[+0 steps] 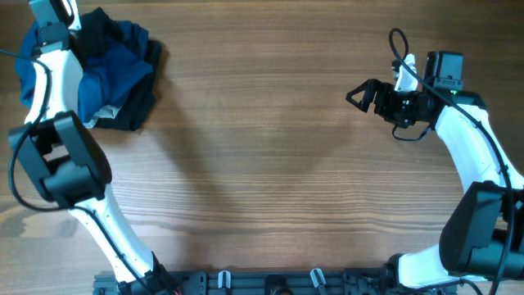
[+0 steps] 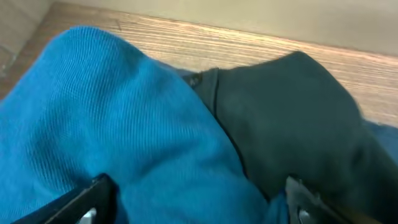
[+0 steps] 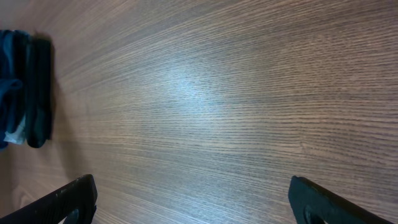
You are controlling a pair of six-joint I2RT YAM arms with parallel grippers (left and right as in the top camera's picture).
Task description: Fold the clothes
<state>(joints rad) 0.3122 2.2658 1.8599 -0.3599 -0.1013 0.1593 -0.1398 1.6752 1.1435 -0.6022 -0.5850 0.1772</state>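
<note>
Entry, left pincer (image 2: 196,198): jaws apart, low over the blue cloth (image 2: 106,124), with the dark cloth (image 2: 292,118) overlapping beside it. The pile (image 1: 123,70) sits at the table (image 1: 270,172) corner on the left arm's side. Entry, right pincer (image 3: 193,200): apart, over bare wood. Risk, we judge: closing here pinches both layers (they overlap), dragging the heap whole.

Ribbed matt blue cloth (image 2: 106,124), smooth dark cloth (image 2: 292,118), wood-grain table (image 3: 236,93) with soft sheen
</note>
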